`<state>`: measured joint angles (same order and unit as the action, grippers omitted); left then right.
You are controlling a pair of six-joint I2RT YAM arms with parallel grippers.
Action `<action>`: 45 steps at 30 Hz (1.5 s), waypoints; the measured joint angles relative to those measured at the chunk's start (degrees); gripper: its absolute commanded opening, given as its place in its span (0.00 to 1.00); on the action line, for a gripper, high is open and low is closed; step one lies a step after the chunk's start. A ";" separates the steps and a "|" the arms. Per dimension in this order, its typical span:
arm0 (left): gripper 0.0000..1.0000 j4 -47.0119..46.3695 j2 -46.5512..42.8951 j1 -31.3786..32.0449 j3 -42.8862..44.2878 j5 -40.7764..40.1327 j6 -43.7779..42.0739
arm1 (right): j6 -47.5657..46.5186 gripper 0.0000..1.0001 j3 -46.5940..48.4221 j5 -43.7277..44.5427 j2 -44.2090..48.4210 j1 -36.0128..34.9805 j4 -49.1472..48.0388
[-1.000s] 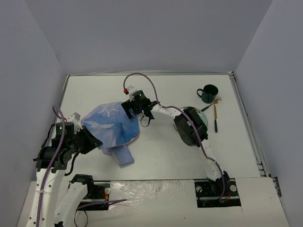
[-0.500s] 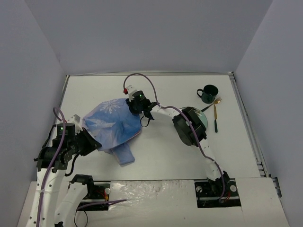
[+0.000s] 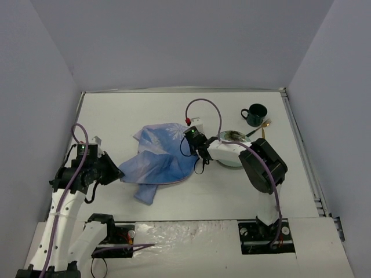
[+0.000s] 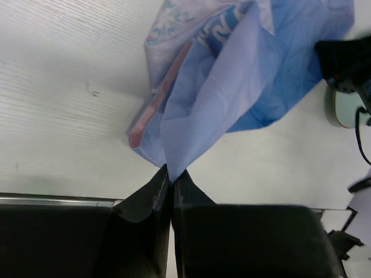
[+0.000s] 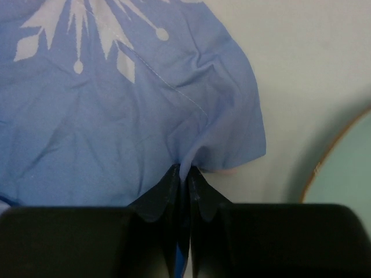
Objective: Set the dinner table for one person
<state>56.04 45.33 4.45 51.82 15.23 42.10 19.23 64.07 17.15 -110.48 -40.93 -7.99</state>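
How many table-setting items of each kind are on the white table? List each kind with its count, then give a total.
blue snowflake placemat: 1
dark green mug: 1
pale green plate: 1
gold-headed cutlery pieces: 2, partly hidden
Total: 5

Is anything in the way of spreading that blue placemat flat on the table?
Possibly: the plate sits just beside the placemat's right edge, close to the right end effector. Spreading that way may hit it.

Creased, matt blue cloth placemat (image 3: 165, 161) with white snowflake print; large white matt tabletop (image 3: 133, 110), faintly wood-grained, thin metal rim; glossy dark green mug (image 3: 255, 114).
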 measured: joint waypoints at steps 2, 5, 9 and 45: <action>0.00 -0.49 2.03 0.00 0.09 -1.78 -0.32 | 3.38 0.39 -3.30 0.22 3.11 -0.04 1.86; 0.00 -0.55 5.11 0.00 0.80 -5.23 -1.20 | 6.43 0.57 -6.76 -0.80 6.90 -0.35 4.98; 0.00 -0.59 7.55 0.00 4.47 -11.15 -2.92 | 6.88 0.67 -7.43 -1.61 9.19 -0.42 9.71; 0.00 2.31 5.97 -9.77 11.14 -20.49 -12.76 | 14.55 0.76 -1.81 -2.58 7.02 -17.26 14.66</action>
<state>58.35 51.31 -5.32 62.96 -5.26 29.34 33.78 62.25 14.57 -103.47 -58.19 6.67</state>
